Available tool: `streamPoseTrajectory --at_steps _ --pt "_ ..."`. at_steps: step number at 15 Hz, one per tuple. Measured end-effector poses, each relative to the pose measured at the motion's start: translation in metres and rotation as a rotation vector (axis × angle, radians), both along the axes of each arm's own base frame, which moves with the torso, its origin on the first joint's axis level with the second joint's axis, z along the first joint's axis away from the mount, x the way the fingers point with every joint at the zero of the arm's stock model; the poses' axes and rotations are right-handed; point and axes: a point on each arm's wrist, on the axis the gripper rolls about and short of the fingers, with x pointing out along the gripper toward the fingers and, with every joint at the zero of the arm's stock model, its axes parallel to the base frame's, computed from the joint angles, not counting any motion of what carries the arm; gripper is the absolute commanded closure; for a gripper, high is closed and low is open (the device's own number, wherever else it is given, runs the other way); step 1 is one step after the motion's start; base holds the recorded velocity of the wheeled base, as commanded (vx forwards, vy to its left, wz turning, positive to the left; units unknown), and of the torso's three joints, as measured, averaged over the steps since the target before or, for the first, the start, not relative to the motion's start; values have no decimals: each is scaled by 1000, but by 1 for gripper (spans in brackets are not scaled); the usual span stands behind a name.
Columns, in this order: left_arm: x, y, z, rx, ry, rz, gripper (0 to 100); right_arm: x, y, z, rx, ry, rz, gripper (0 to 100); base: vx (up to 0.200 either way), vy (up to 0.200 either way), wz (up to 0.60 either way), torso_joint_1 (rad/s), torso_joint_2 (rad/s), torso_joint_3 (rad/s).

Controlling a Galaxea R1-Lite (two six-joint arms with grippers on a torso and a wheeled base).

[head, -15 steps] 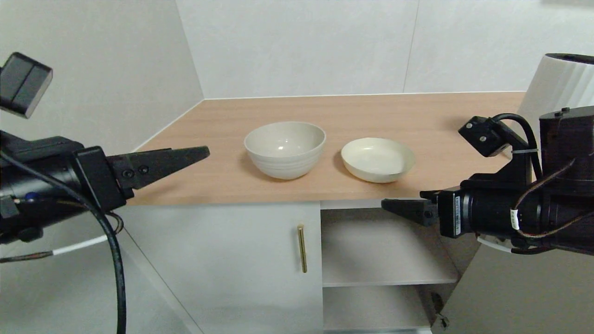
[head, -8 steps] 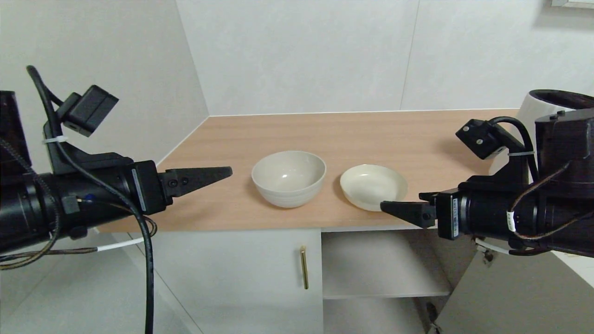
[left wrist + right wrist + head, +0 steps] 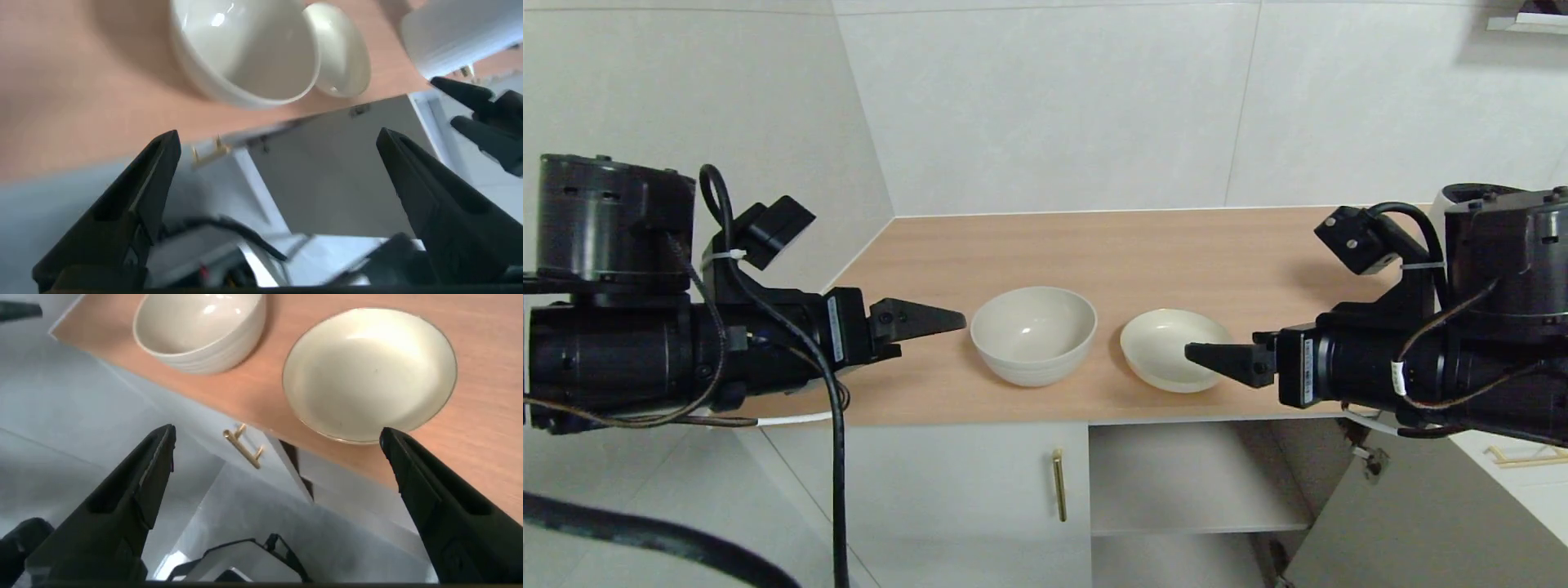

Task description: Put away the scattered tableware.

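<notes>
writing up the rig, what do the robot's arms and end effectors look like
Both arms are matt black cylinders. The left end effector and right end effector have pointed, wedge-shaped black fingers with screws. A black camera sits on a bracket above each wrist, its cable held by a white tie.

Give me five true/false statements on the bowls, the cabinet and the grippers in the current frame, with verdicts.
1. The deep bowl and the shallow bowl both stand on the counter, and neither is held. True.
2. The deep bowl is stacked inside the shallow bowl. False: they stand side by side with a gap between them.
3. The left gripper is shut. False: the left wrist view shows its fingers wide apart.
4. The cabinet compartment below the shallow bowl is open, with a shelf showing. True.
5. The deep bowl is on the robot's right of the shallow bowl. False: it is on the robot's left.
</notes>
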Motion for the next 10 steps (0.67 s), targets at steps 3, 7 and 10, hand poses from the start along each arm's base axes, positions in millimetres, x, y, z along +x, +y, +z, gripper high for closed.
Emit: streamPoseTrajectory --at_steps 3,7,10 --pt "11 -6 -4 -15 51 11 0 8 2 5 -10 131 -57 0 0 0 0 0 0 0" --pt "26 -19 -12 -45 125 102 0 32 3 14 7 205 -233 0 0 0 0 0 0 0" --pt "42 -34 -20 -52 147 191 0 51 6 6 -16 211 -309 0 0 0 0 0 0 0"
